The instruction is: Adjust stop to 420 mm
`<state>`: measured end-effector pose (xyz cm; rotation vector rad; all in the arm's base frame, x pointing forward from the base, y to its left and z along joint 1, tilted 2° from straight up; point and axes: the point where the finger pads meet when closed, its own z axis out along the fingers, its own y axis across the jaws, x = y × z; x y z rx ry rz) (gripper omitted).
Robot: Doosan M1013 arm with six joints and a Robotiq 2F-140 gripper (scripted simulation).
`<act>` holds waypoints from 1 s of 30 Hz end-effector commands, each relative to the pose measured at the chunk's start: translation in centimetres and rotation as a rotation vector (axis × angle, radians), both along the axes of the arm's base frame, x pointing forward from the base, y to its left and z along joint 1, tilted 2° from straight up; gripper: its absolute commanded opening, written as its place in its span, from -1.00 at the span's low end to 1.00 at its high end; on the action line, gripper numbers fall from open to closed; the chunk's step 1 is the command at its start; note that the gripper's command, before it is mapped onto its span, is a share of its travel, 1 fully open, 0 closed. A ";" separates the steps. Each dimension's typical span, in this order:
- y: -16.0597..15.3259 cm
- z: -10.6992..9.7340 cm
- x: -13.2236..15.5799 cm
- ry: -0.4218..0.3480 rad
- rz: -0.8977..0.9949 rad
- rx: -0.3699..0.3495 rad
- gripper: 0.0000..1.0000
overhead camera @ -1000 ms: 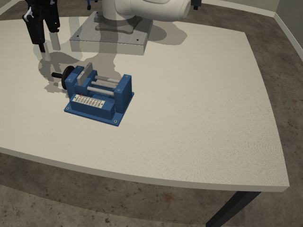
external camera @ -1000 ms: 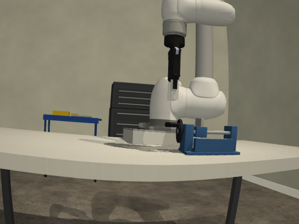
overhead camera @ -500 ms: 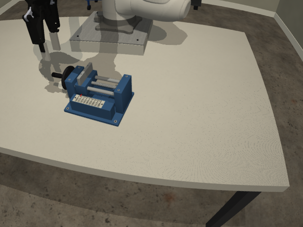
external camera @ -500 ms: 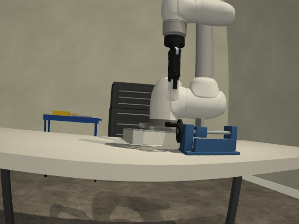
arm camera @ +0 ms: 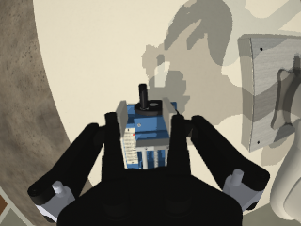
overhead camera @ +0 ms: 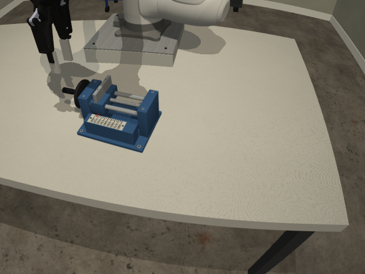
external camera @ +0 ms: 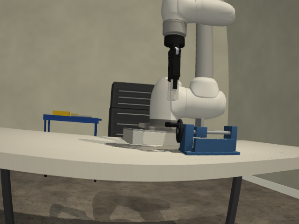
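- One gripper point(external camera: 174, 87) hung well above the table point(overhead camera: 235, 132), its fingers pointing down and partly spread, with nothing between them.
- Below it, slightly toward the fixture, the black handwheel point(overhead camera: 80, 92) sat at one end of the blue stop fixture point(overhead camera: 117, 129), its crank handle point(overhead camera: 68, 90) sticking out horizontally, away from the fixture body.
- The handle's long axis ran in line with the fixture's rods point(overhead camera: 122, 109), so the coming move likely called for a mostly straight descent, with the finger gap set across that axis.
- On the scale point(overhead camera: 107, 121), a red pointer point(overhead camera: 97, 115) sat near the handwheel end; its reading was too small to tell.
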<state>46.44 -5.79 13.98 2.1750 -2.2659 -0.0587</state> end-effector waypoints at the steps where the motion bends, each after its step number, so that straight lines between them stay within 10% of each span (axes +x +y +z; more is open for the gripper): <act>1: -0.3 0.3 -0.1 -0.001 -0.006 -0.002 -0.33; 20: -0.1 0.3 0.0 -0.001 -0.006 -0.002 -0.33; 30: 9.3 0.4 5.2 -0.001 -0.006 -0.002 -0.33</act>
